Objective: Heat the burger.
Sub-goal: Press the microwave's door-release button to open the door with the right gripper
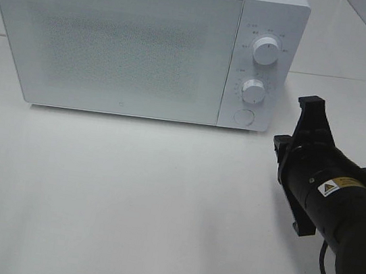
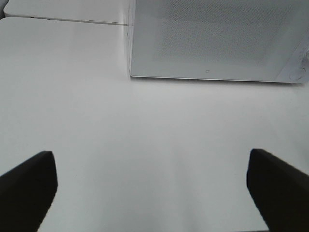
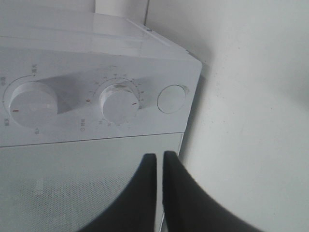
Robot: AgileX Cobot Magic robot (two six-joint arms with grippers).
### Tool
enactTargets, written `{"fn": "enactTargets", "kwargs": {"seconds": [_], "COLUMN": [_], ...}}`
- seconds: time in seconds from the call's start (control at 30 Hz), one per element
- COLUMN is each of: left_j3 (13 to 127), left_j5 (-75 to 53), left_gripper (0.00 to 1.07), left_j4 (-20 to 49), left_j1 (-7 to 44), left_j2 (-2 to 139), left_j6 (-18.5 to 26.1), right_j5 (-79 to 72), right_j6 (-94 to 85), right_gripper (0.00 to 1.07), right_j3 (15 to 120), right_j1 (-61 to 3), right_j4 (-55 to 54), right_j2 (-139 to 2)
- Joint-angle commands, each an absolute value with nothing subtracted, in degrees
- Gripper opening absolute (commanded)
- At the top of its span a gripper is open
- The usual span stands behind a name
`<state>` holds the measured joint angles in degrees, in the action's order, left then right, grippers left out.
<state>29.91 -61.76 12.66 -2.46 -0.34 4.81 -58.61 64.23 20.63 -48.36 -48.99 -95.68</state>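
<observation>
Looking from high: microwave shut, frosted door hides the contents; burger's place cannot be told.
Left wrist: left claw wide, tips in view.
Right wrist: right claw pinched together, empty (dials beyond).

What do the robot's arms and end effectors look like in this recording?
The right arm is a glossy black cylinder bearing a yellow-and-white warning label with a triangle symbol; a thin black cable loops beneath it. The right end effector has two matte black, tapering fingers. The left end effector shows two black, blunt-tipped fingers.
</observation>
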Motion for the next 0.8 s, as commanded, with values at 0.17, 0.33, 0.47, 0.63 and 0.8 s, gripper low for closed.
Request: {"fn": "enactTargets", "kwargs": {"seconds": [0.17,0.33,0.47,0.63,0.8], "left_j3": [29.6,29.6,29.6,29.6,29.6], "left_j5": [-61.2,-61.2,-61.2,-61.2,-61.2], "left_gripper": [1.0,1.0,1.0,1.0,1.0], "left_j4": [12.7,12.7,12.7,12.7,12.7], "left_j1": [-2.6,-2.6,-2.6,-2.6,-2.6], "left_j2": [-1.7,-1.7,-1.7,-1.7,-1.7], "left_j6": [4.9,4.9,4.9,4.9,4.9], "right_j5": [-57.4,-57.8,-58.2,-58.2,-58.2], "right_j6": [69.5,69.6,69.6,72.1,73.1], "right_gripper": [0.0,0.0,0.0,0.0,0.0], "right_j3": [20.7,20.8,21.0,23.0,25.7], "right_j1": [-48.5,-48.1,-48.1,-48.1,-48.1], "right_j4": [-48.5,-49.8,-50.5,-49.7,-49.7], "right_j2": [-95.6,-95.6,-96.5,-100.6,-103.1]}}
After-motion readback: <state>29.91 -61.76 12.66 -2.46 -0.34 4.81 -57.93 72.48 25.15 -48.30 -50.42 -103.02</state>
